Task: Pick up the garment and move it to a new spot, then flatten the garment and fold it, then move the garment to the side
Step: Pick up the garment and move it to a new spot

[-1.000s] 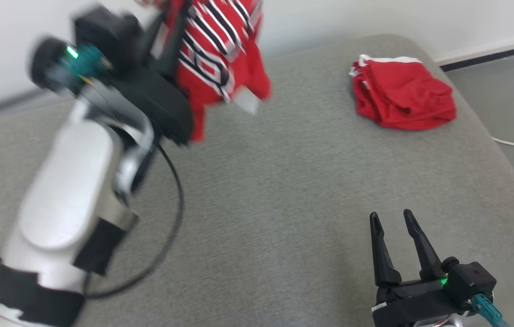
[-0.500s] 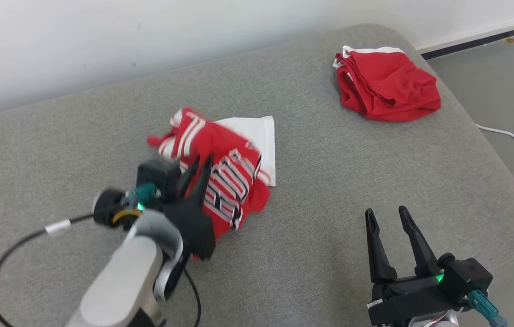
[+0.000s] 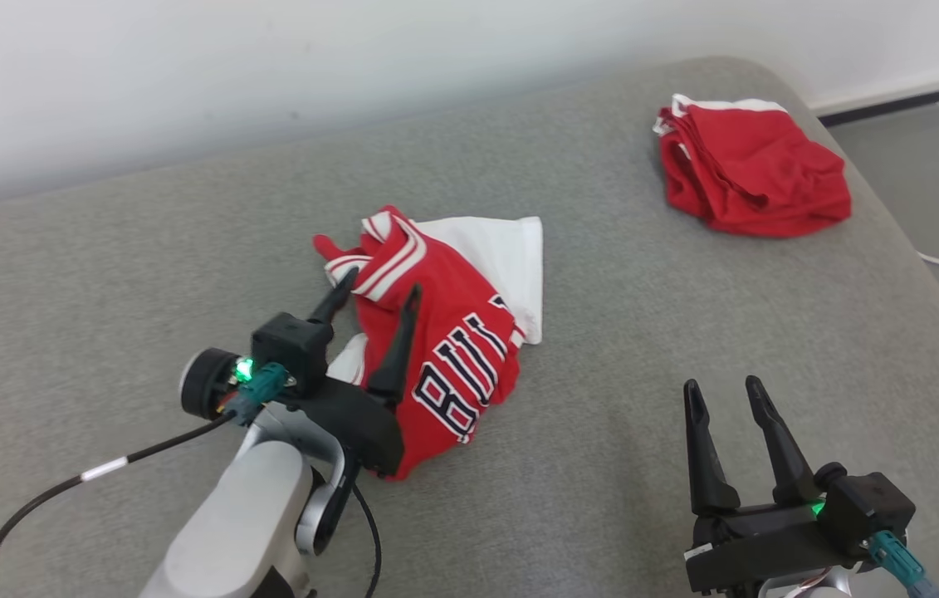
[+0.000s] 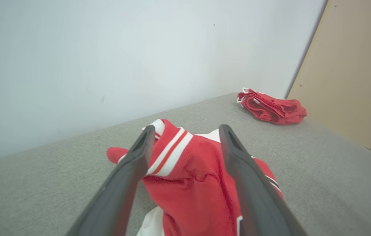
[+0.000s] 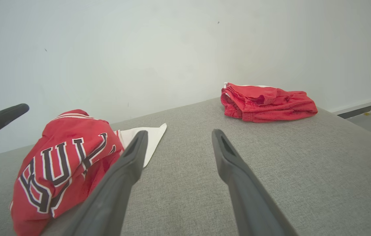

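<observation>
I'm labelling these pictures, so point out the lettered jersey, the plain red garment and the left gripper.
lettered jersey (image 3: 436, 299), head view, red cloth above the lettering.
plain red garment (image 3: 755, 178), head view, middle of its top.
left gripper (image 3: 383, 282), head view, midway between its fingertips.

A crumpled red jersey (image 3: 444, 332) with dark letters lies on the grey cushion (image 3: 602, 399), and a white part of it shows at its 1 o'clock side. The left gripper (image 3: 381, 286) is at 7 o'clock of the jersey. Its fingers are spread apart, one beside the cloth and one over it. A second red garment (image 3: 755, 178) lies well apart at 2 o'clock. The right gripper (image 3: 722, 384) is at 4 o'clock, its fingers apart and pointing to 12 o'clock.
</observation>
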Robot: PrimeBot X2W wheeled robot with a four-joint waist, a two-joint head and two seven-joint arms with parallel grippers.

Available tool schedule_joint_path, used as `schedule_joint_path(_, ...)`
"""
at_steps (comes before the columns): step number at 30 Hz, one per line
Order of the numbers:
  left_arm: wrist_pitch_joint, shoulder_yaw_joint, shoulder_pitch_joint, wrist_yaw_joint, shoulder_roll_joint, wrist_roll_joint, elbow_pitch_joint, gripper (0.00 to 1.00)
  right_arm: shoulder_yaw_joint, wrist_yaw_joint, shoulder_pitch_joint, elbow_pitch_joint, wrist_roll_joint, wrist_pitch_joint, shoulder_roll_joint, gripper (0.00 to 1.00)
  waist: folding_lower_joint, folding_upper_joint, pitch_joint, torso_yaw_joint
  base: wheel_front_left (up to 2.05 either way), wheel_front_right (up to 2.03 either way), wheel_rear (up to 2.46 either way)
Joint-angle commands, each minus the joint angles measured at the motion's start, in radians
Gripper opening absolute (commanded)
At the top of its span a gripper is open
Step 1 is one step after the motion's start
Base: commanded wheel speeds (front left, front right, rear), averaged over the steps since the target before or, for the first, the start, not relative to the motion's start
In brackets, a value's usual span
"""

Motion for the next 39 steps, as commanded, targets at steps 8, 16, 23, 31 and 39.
schedule_joint_path(8,-0.045,0.049,0.036,0.032,0.066,0.019,-0.075,1.00,-0.030,-0.003,0.024,-0.014,-0.026,0.000,0.003,1.00,0.0000,-0.0001,-0.067,0.112,0.00,0.00,0.00)
schedule_joint_path(16,-0.054,0.115,0.138,0.058,0.147,0.007,-0.151,1.00,-0.051,-0.003,0.046,-0.014,-0.039,0.000,0.003,1.00,0.0000,-0.0001,-0.110,0.196,0.00,0.00,0.00)
schedule_joint_path(23,-0.056,0.215,0.294,0.090,0.202,0.030,-0.288,1.00,-0.055,-0.003,0.070,-0.015,-0.047,0.000,0.003,1.00,0.0000,-0.0001,-0.143,0.238,0.00,0.00,0.00)
schedule_joint_path(31,-0.056,0.337,0.471,0.118,0.190,0.088,-0.417,1.00,-0.058,-0.003,0.093,-0.010,-0.048,0.000,0.003,1.00,0.0000,-0.0001,-0.167,0.256,0.00,0.00,0.00)
schedule_joint_path(39,-0.056,0.429,0.600,0.099,0.125,0.147,-0.480,1.00,-0.050,-0.003,0.104,0.000,-0.045,0.000,0.003,1.00,0.0000,-0.0001,-0.186,0.257,0.00,0.00,0.00)
